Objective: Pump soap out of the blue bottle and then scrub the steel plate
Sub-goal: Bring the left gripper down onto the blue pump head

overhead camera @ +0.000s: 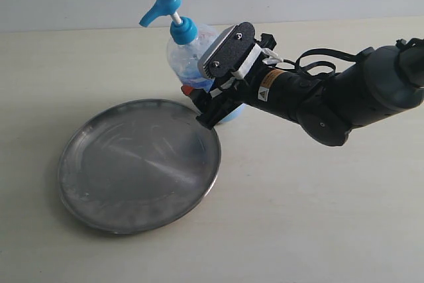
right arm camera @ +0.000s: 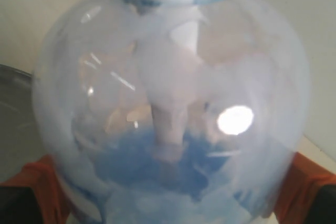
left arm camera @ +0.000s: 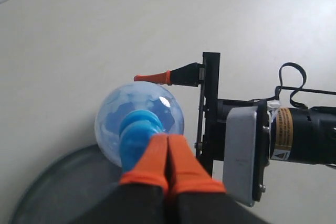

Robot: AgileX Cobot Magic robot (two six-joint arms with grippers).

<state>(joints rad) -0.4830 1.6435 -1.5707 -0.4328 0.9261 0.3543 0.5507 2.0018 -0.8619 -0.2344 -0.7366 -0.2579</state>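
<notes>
Bottle (overhead camera: 189, 54) of blue soap (right arm camera: 168, 182), held tilted midway along the table (overhead camera: 318, 217), closer to its far edge than its near edge. Your right claw (overhead camera: 199, 104) clasps its round belly, one orange pad on each side. Your left claw (left arm camera: 168, 145) hangs just above the pump head (overhead camera: 161, 6), not touching it, fingers pressed together and holding nothing.

Press straight down on the pump's top, with the right grip firm so the bottle cannot tip further. The spout seems to point over the plate (overhead camera: 139, 164), which lies just beside the bottle, toward the near left corner.

The soap fills only the bottle's lower part. The plate shows dull streaks and no blue blob.
</notes>
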